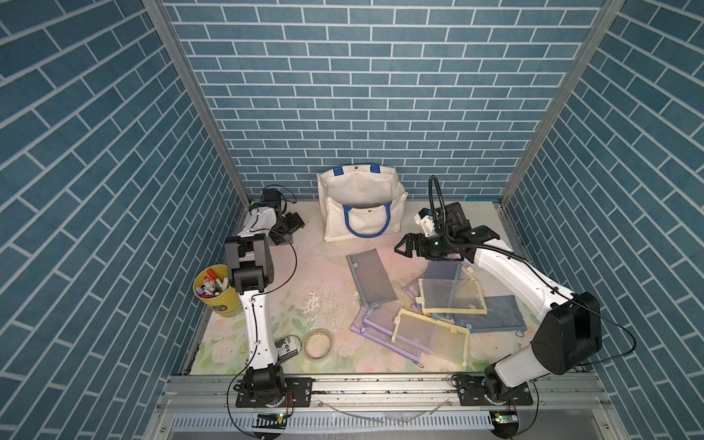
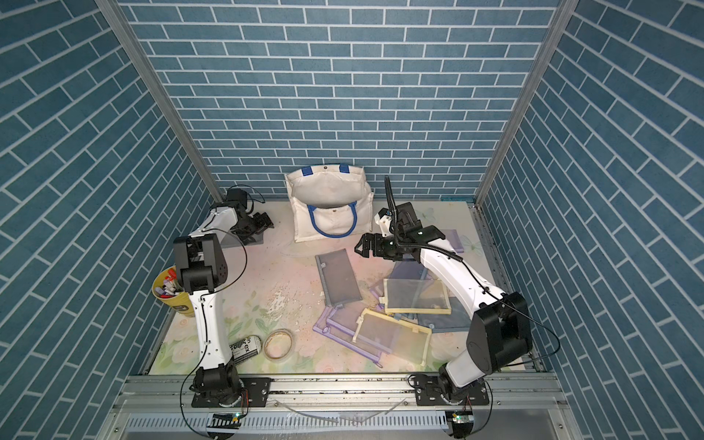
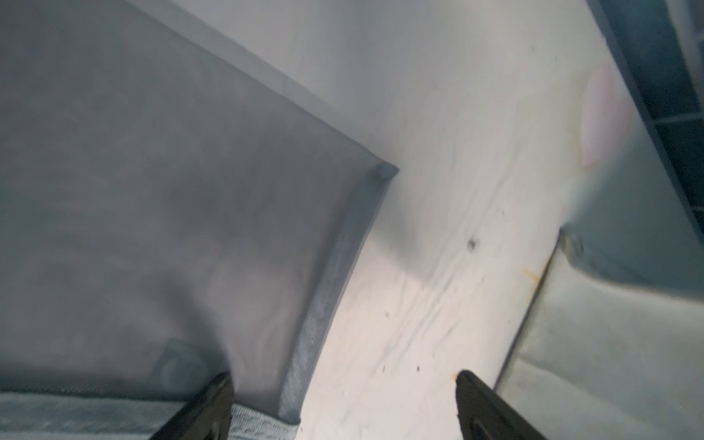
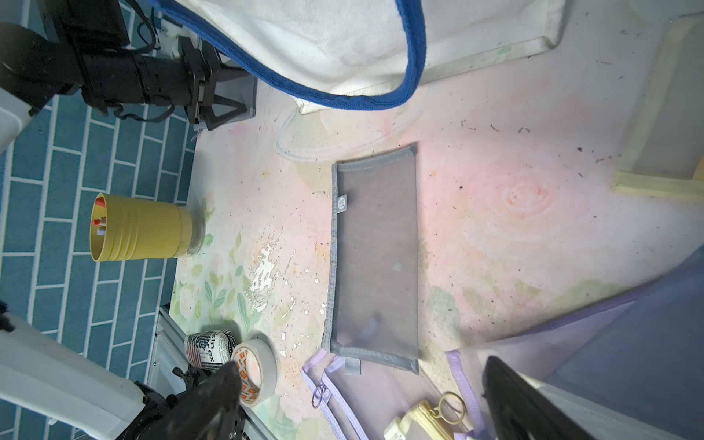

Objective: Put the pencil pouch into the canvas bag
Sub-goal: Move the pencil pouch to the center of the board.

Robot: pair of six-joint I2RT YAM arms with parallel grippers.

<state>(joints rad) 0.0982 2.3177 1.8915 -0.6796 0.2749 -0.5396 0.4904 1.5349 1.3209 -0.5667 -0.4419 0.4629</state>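
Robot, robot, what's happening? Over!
Left gripper open over grey pouch. Right gripper open, empty. Bag open, pouch outside. Nothing in the way.

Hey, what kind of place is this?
Probably a robot test booth: two arms bolted to a metal rail, printed blue-brick walls, and a flowered table with mesh pouches and a canvas bag.

Three walls (image 1: pixel 362 95) papered in blue brick with pale mortar lines close in the booth. Bare metal posts (image 1: pixel 198 103) join them at the back corners. The table (image 1: pixel 335 266) wears a faded rose-print cover in pink and green, with a flaked white patch (image 1: pixel 314 303) near the middle. A metal rail (image 1: pixel 381 384) runs along the front edge. The light is bright and even.
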